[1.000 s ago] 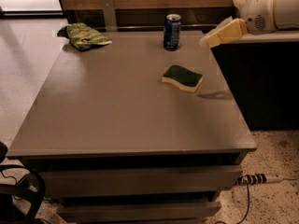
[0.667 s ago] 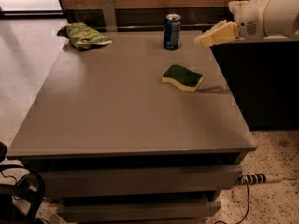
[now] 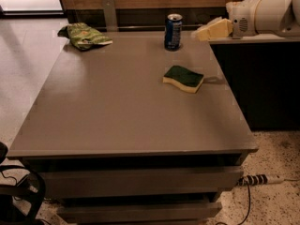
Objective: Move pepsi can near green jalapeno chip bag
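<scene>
The pepsi can, dark blue with a silver top, stands upright at the far edge of the grey table. The green jalapeno chip bag, wrinkly and light green, lies at the table's far left corner, well apart from the can. My gripper reaches in from the right on a white arm. Its cream fingers point left, a short way right of the can and not touching it.
A dark-green-and-yellow sponge lies on the table right of centre, in front of the can. A dark counter stands right of the table. A power strip and cables lie on the floor at lower right.
The gripper has moved left and slightly down toward the can. The can, bag and sponge have not moved.
</scene>
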{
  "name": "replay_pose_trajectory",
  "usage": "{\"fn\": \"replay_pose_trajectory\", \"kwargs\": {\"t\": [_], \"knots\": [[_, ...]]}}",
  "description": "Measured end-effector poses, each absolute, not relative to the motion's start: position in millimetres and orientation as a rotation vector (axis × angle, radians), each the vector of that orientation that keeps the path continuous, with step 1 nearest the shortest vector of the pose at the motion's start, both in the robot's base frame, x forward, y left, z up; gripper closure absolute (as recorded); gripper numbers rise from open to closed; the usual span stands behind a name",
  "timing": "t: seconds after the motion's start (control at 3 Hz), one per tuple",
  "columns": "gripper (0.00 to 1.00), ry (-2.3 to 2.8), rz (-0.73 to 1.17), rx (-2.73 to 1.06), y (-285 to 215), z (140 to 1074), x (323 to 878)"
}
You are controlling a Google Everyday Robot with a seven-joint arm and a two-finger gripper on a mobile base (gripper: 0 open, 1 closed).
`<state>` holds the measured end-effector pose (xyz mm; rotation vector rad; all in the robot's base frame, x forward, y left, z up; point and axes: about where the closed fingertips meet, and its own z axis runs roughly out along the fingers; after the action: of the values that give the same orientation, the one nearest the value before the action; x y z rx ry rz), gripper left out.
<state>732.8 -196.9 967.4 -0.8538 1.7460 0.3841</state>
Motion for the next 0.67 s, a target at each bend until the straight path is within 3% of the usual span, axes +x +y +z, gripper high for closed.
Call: {"fn": "replay_pose_trajectory", "kwargs": {"t": [0.67], "knots": [[0.0, 1.714, 0.416, -0.685, -197.3, 938.0, 780.8]]}}
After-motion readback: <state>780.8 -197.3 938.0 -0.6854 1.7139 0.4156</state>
